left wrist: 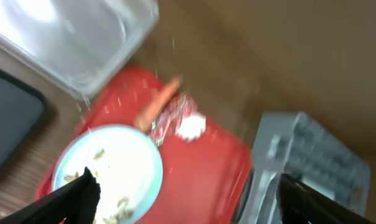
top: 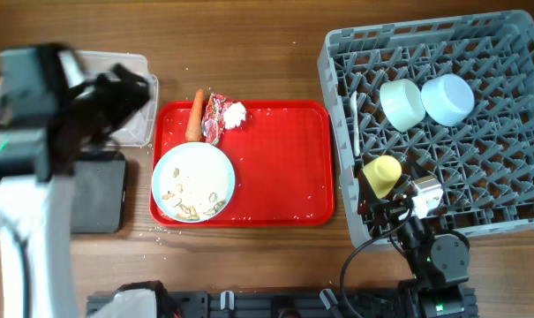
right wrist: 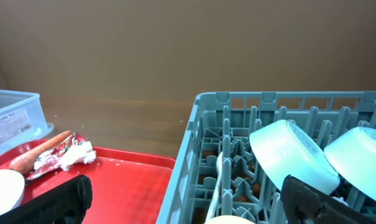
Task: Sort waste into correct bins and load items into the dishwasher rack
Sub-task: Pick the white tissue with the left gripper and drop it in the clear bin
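Observation:
The pale blue plate (top: 193,181) with beige food scraps lies on the red tray, also in the left wrist view (left wrist: 107,171). The carrot (top: 196,115), red wrapper (top: 215,117) and white tissue (top: 236,113) lie at the tray's back edge. The grey rack (top: 514,212) holds the pale green bowl (top: 402,102), light blue bowl (top: 448,97), white spoon (top: 356,124) and yellow cup (top: 382,175). My right gripper (right wrist: 194,205) is open over the rack's front left corner, right at the cup. My left gripper (left wrist: 188,199) is open, high above the clear tub and blurred.
The clear tub (top: 130,132) and black tray (top: 103,190) sit left of the red tray (top: 284,159), partly hidden under my left arm. Rice-like grains are scattered on the red tray and the wooden table in front of it.

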Available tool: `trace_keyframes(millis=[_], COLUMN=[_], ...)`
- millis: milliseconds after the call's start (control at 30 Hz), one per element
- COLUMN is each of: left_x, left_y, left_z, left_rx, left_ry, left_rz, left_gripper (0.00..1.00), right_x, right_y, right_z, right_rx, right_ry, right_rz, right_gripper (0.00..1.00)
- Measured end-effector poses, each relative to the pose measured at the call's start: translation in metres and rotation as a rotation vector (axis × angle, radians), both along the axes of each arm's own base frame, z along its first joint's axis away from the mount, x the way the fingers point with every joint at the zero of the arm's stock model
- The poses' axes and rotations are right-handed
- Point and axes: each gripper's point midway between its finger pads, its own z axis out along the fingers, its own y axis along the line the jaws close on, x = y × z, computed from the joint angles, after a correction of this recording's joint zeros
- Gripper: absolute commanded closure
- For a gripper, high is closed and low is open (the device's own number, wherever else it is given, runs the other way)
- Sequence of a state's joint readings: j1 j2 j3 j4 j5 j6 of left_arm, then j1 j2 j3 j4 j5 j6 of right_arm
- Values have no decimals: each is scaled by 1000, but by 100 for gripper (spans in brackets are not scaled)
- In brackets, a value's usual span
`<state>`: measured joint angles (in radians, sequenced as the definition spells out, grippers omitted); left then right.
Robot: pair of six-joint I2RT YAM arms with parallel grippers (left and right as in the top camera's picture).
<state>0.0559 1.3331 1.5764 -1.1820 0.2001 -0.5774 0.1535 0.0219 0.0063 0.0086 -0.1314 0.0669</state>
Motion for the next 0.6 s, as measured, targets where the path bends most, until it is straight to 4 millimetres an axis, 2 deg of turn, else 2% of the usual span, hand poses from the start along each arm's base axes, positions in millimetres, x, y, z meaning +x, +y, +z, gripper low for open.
trace_keyframes(millis=[67,100,133,167,200,267,300,333,367,400,433,533,567,600], left_x=[28,48,56,66,85,102,103,113,115,116,115,107,100,94], left_y=[-38,-56,-70,-79,-96,-119,-124,-131,-135,-137,-139,-140,-136,-133], left_z=[-63,-100,-126,-143,-169,-216,-229,-244,-255,-266,-275,-275,-270,-257], left_rx=[46,109,150,191,256,354,372,398,407,422,433,445,449,447], left_ry=[151,205,243,246,229,239,249,230,234,241,251,278,304,308], left_rz=[-143,-210,-262,-295,-347,-414,-426,-437,-443,-455,-464,-474,-476,-472], left_gripper=[12,13,13,14,15,25,33,59,70,87,96,96,96,96], right_x=[0,0,0,0,0,0,0,0,0,0,0,0,0,0], right_y=[0,0,0,0,0,0,0,0,0,0,0,0,0,0], right_z=[0,0,0,0,0,0,0,0,0,0,0,0,0,0], right_rx=[0,0,0,0,0,0,0,0,0,0,0,0,0,0], right_ry=[0,-1,0,0,0,0,0,-1,-1,-1,-1,0,-1,-1], right_rz=[0,2,3,3,3,3,3,3,3,3,3,3,3,3], right_gripper=[0,0,0,0,0,0,0,0,0,0,0,0,0,0])
